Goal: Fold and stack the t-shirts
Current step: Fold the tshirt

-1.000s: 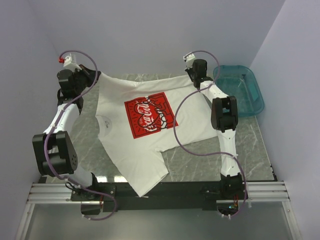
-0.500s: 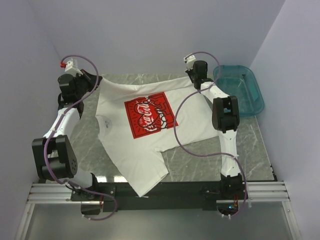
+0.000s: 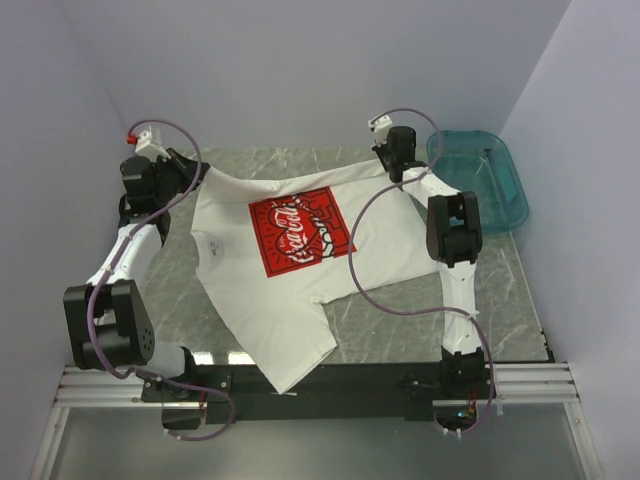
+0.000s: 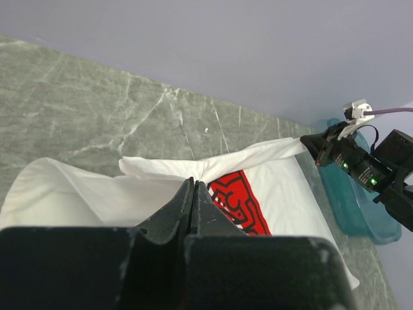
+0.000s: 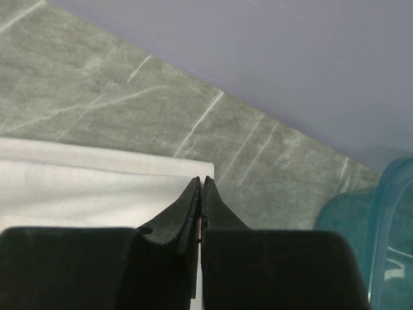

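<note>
One white t-shirt (image 3: pixel 280 295) with a red square Coca-Cola print (image 3: pixel 300 232) lies spread print-up on the grey marble table (image 3: pixel 400 310); one near part hangs over the front edge. My left gripper (image 3: pixel 200 172) is shut on the shirt's far left corner, with a fold of white cloth between its tips in the left wrist view (image 4: pixel 193 183). My right gripper (image 3: pixel 397 172) is shut on the far right corner; the cloth edge sits at its tips in the right wrist view (image 5: pixel 201 181). The far edge is stretched between the two grippers.
A teal plastic basin (image 3: pixel 512 190) stands at the far right of the table, close to my right arm; its rim shows in the right wrist view (image 5: pixel 387 213) and the left wrist view (image 4: pixel 361 210). Lilac walls close in the back and both sides.
Both grippers have moved slightly towards the near side and lower, still holding the corners. The shirt's far edge has come down closer to the table.
</note>
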